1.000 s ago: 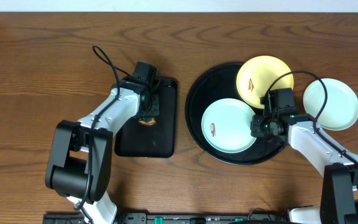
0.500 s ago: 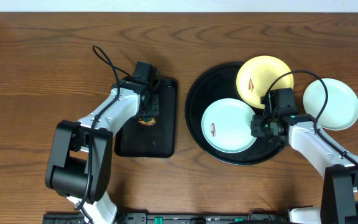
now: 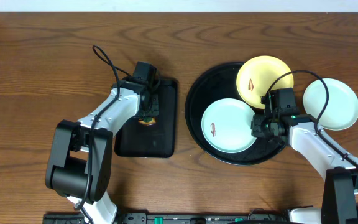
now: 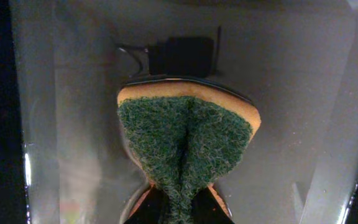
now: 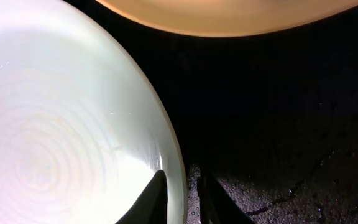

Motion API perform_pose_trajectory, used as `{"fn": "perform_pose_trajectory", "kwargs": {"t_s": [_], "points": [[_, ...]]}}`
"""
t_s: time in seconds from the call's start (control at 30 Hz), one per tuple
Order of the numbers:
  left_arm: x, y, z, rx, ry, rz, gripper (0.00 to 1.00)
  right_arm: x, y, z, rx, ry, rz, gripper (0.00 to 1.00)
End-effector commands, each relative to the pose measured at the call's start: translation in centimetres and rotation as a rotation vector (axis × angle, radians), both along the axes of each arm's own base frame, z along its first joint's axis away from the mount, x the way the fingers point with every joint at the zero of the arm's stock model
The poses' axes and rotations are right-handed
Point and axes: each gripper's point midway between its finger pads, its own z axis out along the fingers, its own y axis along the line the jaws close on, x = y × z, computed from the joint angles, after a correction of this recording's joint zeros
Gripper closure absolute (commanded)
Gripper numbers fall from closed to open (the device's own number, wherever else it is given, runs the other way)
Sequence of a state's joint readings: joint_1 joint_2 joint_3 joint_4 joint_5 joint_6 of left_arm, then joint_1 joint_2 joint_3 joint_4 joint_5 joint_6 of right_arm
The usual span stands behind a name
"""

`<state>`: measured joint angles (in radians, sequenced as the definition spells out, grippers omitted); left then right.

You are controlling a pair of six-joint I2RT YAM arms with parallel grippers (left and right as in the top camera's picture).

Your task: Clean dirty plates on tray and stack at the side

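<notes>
A pale mint-white plate [image 3: 229, 126] with a reddish smear lies in the round black tray [image 3: 194, 106]. A yellow plate [image 3: 263, 78] with a smear leans on the tray's far rim. A second mint-white plate [image 3: 331, 104] lies on the table right of the tray. My right gripper [image 3: 258, 126] is closed on the right rim of the plate in the tray; in the right wrist view its fingers [image 5: 182, 193] straddle that rim [image 5: 55, 124]. My left gripper [image 4: 179, 208] is shut on a green and yellow sponge [image 4: 185, 143].
The left gripper and sponge [image 3: 146, 120] hover over a small rectangular black tray [image 3: 160, 140] left of the round tray. The round tray's floor [image 5: 278, 93] looks wet and speckled. The yellow plate's edge [image 5: 229, 12] is just beyond the right gripper.
</notes>
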<state>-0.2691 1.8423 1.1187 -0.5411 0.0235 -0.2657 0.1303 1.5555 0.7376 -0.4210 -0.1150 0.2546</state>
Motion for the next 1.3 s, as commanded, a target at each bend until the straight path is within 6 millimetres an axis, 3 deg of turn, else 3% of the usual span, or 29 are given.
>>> {"fn": "perform_pose_trajectory", "kwargs": {"t_s": [0.0,0.13,0.43,0.47,0.6,0.7,0.73,0.8,0.93,1.07,1.27], "points": [[0.7,0.1,1.1,-0.002,-0.036,0.008,0.89,0.2,0.1,0.5,-0.009,-0.023,0.013,0.88],[0.7,0.1,1.1,-0.002,-0.036,0.008,0.89,0.2,0.1,0.5,-0.009,-0.023,0.013,0.99],[0.8,0.1,1.2,-0.003,-0.043,0.008,0.83,0.2,0.1,0.5,-0.009,-0.023,0.013,0.99],[0.8,0.1,1.2,-0.003,-0.043,0.008,0.77,0.2,0.1,0.5,-0.009,-0.023,0.013,0.99],[0.8,0.1,1.2,-0.003,-0.043,0.008,0.70,0.2,0.1,0.5,-0.009,-0.023,0.013,0.99],[0.8,0.1,1.2,-0.003,-0.043,0.008,0.69,0.2,0.1,0.5,-0.009,-0.023,0.013,0.99],[0.8,0.1,1.2,-0.003,-0.044,0.008,0.72,0.2,0.1,0.5,-0.009,-0.023,0.013,0.99],[0.8,0.1,1.2,-0.003,-0.044,0.008,0.92,0.2,0.1,0.5,-0.009,-0.023,0.013,0.99],[0.8,0.1,1.3,-0.004,-0.046,0.008,0.93,0.2,0.1,0.5,-0.009,-0.023,0.013,0.99],[0.9,0.3,3.4,0.000,-0.083,0.012,0.93,0.2,0.1,0.5,-0.009,-0.023,0.013,0.99],[1.5,0.9,8.8,0.010,-0.232,-0.004,0.92,0.2,0.1,0.5,-0.009,-0.023,0.013,0.99]]}}
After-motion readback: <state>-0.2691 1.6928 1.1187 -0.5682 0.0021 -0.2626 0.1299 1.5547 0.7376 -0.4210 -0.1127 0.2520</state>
